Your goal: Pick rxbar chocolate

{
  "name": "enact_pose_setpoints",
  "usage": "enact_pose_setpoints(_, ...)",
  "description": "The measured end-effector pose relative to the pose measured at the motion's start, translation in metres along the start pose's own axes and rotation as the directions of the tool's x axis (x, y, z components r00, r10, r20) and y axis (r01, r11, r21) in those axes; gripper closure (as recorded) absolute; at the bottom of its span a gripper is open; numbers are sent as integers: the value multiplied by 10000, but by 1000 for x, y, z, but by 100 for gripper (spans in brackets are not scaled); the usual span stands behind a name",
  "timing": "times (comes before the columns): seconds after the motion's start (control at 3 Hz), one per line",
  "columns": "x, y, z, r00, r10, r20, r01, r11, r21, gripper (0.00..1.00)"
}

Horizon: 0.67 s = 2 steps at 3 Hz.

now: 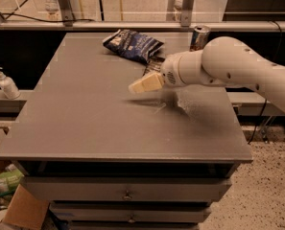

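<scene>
The rxbar chocolate (153,66) is a slim black bar lying on the grey table (94,123), just in front of the dark blue snack bag (132,44). Only its far end shows; the rest is hidden behind my arm. My gripper (143,84), cream-coloured, points left and hovers low over the table, just in front and slightly left of the bar. It holds nothing that I can see. The white arm (228,66) reaches in from the right. The blue-and-silver can (199,36) stands upright at the back right, behind the arm.
A white pump bottle (6,84) stands on a lower ledge left of the table. Drawers (127,194) sit under the table's front edge. A cardboard box (24,210) is on the floor at the lower left. A metal rail (132,25) runs behind the table.
</scene>
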State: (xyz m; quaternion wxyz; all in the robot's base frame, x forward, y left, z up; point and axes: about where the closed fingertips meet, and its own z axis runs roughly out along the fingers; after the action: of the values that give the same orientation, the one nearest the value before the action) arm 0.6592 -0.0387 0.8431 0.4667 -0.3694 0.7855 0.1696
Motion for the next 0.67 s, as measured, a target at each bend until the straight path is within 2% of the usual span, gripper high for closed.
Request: enact_pose_setpoints(0.67,15,-20,18,9954,952,142,-957,9946,391,0)
